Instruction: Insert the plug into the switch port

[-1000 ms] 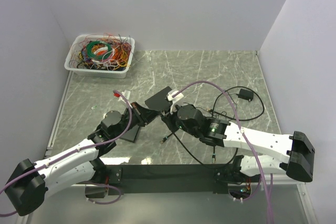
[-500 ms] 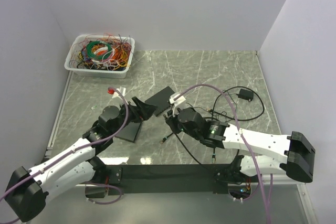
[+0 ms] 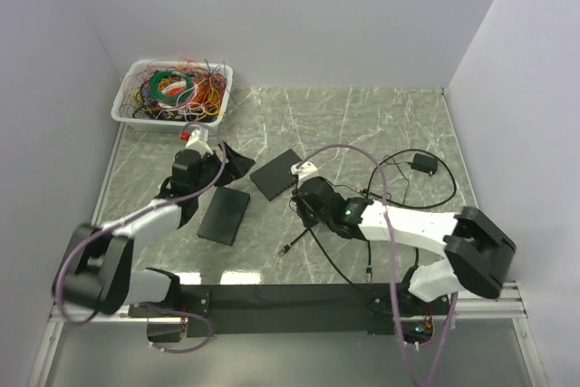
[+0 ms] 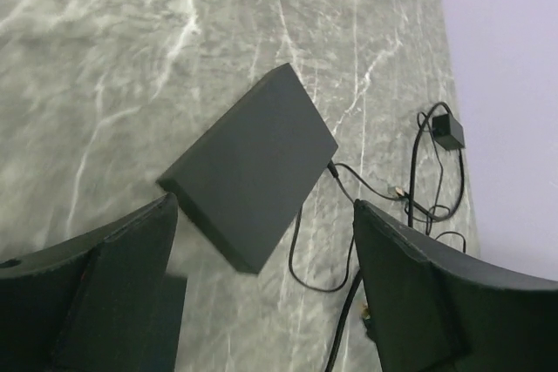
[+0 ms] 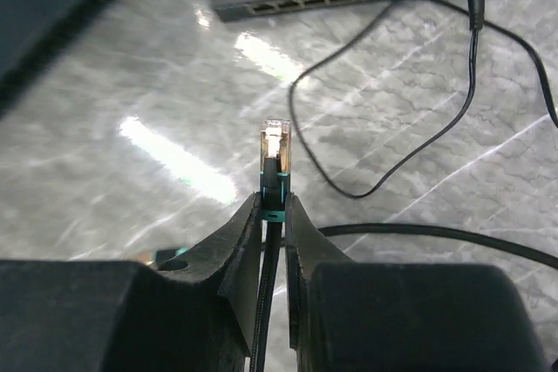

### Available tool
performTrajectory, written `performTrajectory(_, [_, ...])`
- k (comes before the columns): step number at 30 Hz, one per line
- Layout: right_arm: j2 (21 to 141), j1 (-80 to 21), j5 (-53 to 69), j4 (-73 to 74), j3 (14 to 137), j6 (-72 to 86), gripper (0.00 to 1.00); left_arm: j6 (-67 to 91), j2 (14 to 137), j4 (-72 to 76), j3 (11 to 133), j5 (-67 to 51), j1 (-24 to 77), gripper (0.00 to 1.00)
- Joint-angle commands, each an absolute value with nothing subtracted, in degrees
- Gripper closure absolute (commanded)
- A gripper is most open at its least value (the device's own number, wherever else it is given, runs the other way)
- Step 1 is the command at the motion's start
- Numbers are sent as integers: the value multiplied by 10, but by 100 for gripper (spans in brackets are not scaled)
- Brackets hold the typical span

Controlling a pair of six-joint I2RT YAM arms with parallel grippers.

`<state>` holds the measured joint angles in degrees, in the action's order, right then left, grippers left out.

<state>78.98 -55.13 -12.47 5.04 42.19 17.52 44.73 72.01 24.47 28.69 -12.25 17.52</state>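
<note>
Since a second ago, the left claw (image 3: 232, 162) has been swung away to the far left, off the switch (image 3: 277, 174); it is spread wide, nothing between its fingers (image 4: 113, 294). Right claw (image 3: 302, 199) has been pulled slightly nearer the switch's near edge. It is pinched on the cable (image 5: 266, 289) just behind the plug (image 5: 276, 147). Plug is held upright, short of the switch's port row, not inserted. Black box (image 3: 224, 215) is laid on the surface (image 3: 362, 124), left and near of the switch. Tray of wires (image 3: 172, 95) is seen at the far left corner.
</note>
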Motion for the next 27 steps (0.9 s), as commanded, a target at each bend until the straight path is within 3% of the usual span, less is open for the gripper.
performTrajectory(1, [833,-542,-106,34,477,170,100,427,793,379,329,-228,155,14])
performTrajectory(8, [916,-526,-75,26,530,159,100,419,939,458,381,-275,149,19])
performTrajectory(27, [1005,-489,-55,17,573,153,100,380,1101,533,437,-359,146,21])
